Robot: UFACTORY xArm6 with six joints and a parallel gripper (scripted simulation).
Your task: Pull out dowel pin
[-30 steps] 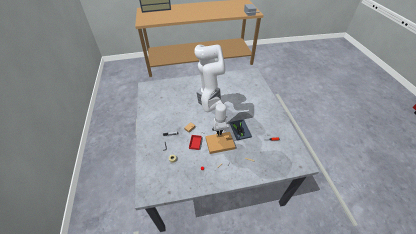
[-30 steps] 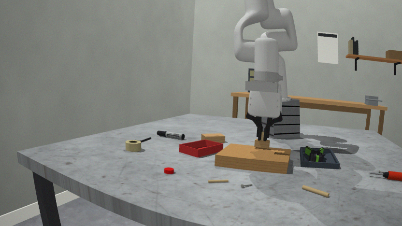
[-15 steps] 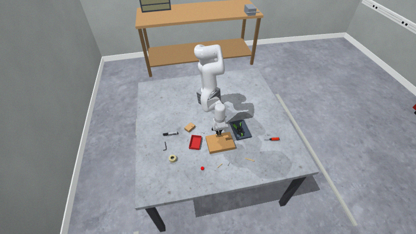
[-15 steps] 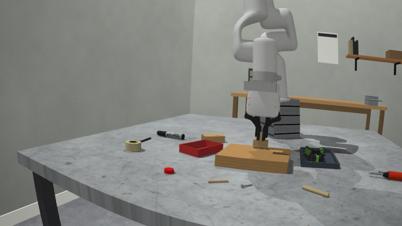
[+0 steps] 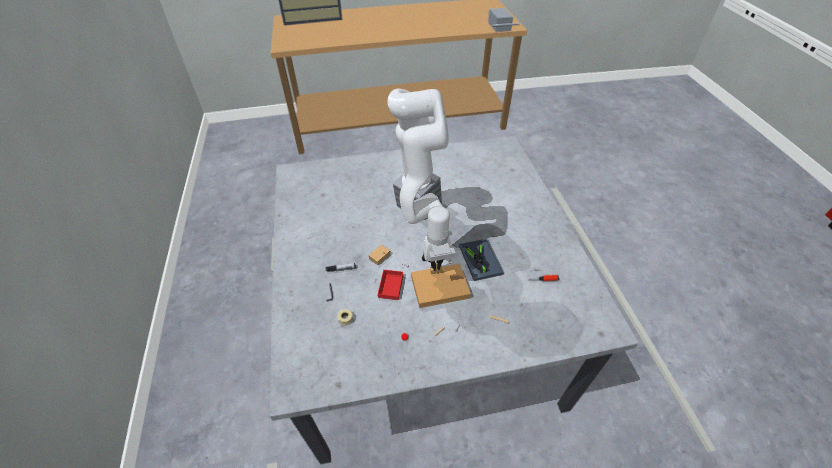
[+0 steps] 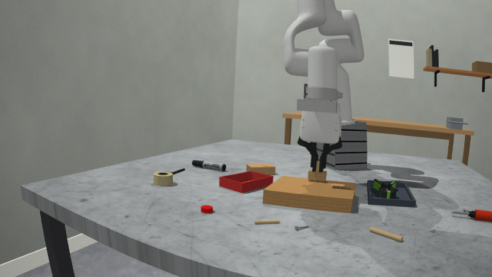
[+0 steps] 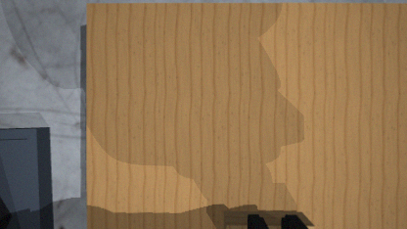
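Note:
The bench board lies on the table, and it also fills the wrist view. The small wooden block rests on the board's far edge. It shows in the overhead view and at the bottom of the wrist view. My gripper points straight down over the block and is shut on the dowel pin, which stands up from the block's top. The fingertips show in the wrist view. No bench stop shows on the board to the right of the block, only a shadow. The green and black spring clamp lies in a dark tray.
A red bin, a spare wooden block, a marker and a tape roll lie to the left. Two loose dowels, a screw, a red cap and a screwdriver lie in front.

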